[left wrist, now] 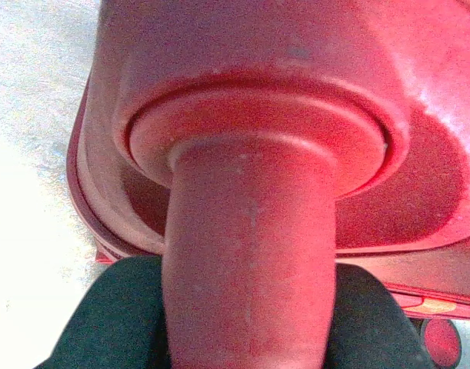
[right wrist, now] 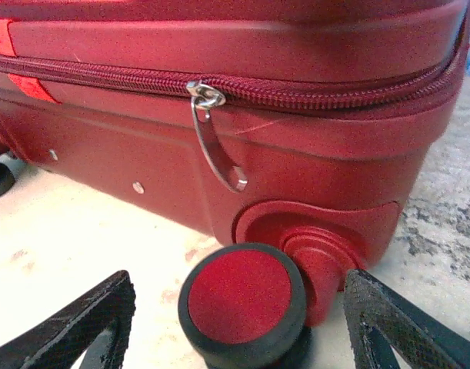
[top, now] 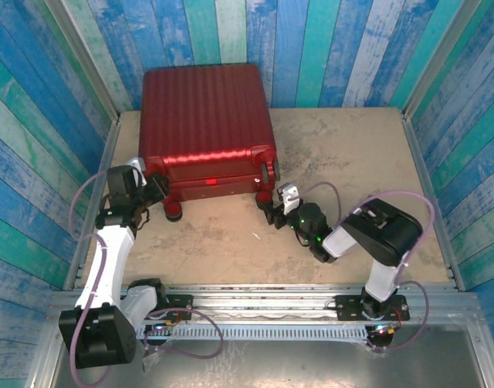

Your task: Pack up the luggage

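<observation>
The luggage (top: 204, 113) is a dark-red ribbed suitcase lying flat and zipped shut at the back left of the table. My left gripper (top: 155, 190) is at its near-left corner. In the left wrist view the black fingers (left wrist: 111, 315) press on both sides of a thick red wheel stem (left wrist: 250, 254), shut on it. My right gripper (top: 275, 212) sits at the near-right corner. Its jaws stand open, one on each side of a black wheel with a red hub (right wrist: 242, 304), not touching it. A metal zipper pull (right wrist: 215, 146) hangs from the closed zip just above.
Blue-striped plank walls (top: 441, 73) enclose the table on three sides. Bare sandy tabletop (top: 352, 153) lies to the right of the suitcase and in front of it. Another black wheel (top: 175, 212) stands near the left gripper. A metal rail (top: 263, 311) runs along the near edge.
</observation>
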Robot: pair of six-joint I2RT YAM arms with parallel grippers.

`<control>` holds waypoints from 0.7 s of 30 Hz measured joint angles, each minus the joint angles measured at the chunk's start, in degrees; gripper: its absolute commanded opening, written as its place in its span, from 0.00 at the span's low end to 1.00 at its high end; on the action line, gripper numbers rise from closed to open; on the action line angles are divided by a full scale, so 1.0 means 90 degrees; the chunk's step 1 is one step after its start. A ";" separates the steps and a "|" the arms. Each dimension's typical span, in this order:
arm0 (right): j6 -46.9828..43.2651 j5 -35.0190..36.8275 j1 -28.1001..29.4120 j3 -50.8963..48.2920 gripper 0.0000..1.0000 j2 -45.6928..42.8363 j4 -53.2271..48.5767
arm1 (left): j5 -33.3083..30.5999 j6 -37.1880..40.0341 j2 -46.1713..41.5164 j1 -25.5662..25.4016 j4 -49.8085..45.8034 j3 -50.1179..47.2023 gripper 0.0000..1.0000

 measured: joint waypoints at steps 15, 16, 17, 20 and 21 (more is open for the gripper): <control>-0.0034 0.0928 0.0321 0.1005 0.82 0.0933 0.1071 | 0.0019 -0.0034 0.0015 0.0010 0.0121 -0.0029 0.00; -0.0024 0.0967 0.0321 0.1035 0.81 0.0942 0.1071 | 0.0017 -0.0036 0.0015 0.0010 0.0121 -0.0029 0.00; -0.0019 0.1018 0.0321 0.1054 0.80 0.0954 0.1066 | 0.0019 -0.0039 0.0015 0.0010 0.0124 -0.0029 0.00; 0.0000 0.1188 0.0347 0.1120 0.76 0.1022 0.1078 | 0.0019 -0.0041 0.0015 0.0010 0.0141 -0.0039 0.00; 0.0015 0.1265 0.0357 0.1156 0.75 0.1049 0.1081 | 0.0022 -0.0041 0.0015 0.0010 0.0143 -0.0039 0.00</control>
